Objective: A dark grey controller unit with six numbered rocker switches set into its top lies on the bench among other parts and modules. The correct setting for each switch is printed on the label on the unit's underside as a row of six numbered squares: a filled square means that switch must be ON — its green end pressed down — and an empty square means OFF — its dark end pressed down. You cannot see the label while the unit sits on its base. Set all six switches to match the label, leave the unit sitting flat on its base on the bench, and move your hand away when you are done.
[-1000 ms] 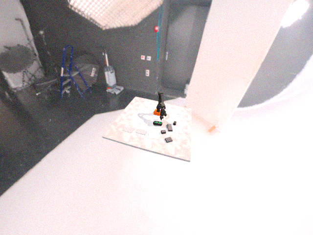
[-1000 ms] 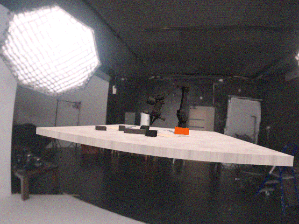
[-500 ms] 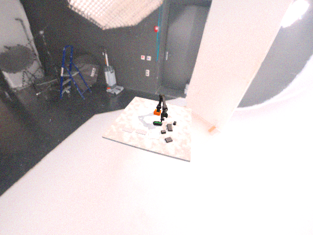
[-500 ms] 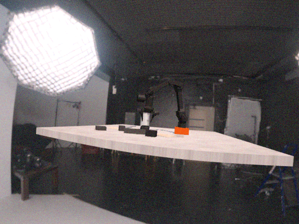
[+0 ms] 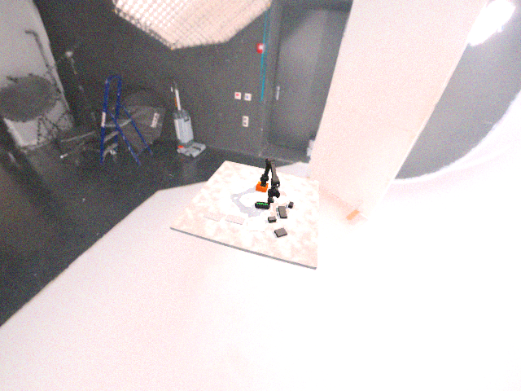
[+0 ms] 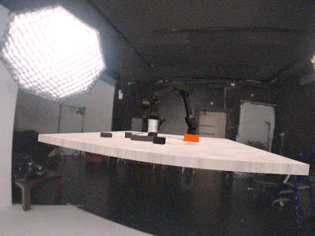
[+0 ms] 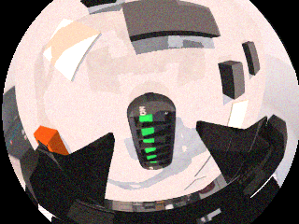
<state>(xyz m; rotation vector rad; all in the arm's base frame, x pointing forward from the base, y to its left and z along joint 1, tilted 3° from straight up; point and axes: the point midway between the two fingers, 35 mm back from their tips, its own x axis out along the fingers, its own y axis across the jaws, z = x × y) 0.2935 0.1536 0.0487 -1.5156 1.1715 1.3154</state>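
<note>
The dark grey controller unit (image 5: pixel 262 204) (image 6: pixel 152 133) (image 7: pixel 151 135) sits on the bench with its switch side up. In the wrist view its row runs away from the camera, with the ON mark at the far end. Green ends show along the left side of the row; which ends are pressed down is too small to tell. The underside label is hidden. My gripper (image 5: pixel 270 200) (image 6: pixel 153 122) (image 7: pixel 156 131) is wide open above the unit. In the wrist view one finger appears on each side of it, with nothing held.
A long grey module (image 5: pixel 282 211) (image 7: pixel 170 21) lies beyond the unit in the wrist view. Small dark blocks (image 5: pixel 271 219) (image 5: pixel 291 204) and a flat dark block (image 5: pixel 280 232) lie around it. The orange block (image 5: pixel 261 186) (image 6: pixel 191 137) (image 7: pixel 50 140) is at the arm's base. Pale flat pieces (image 5: pixel 234 219) lie on the bench.
</note>
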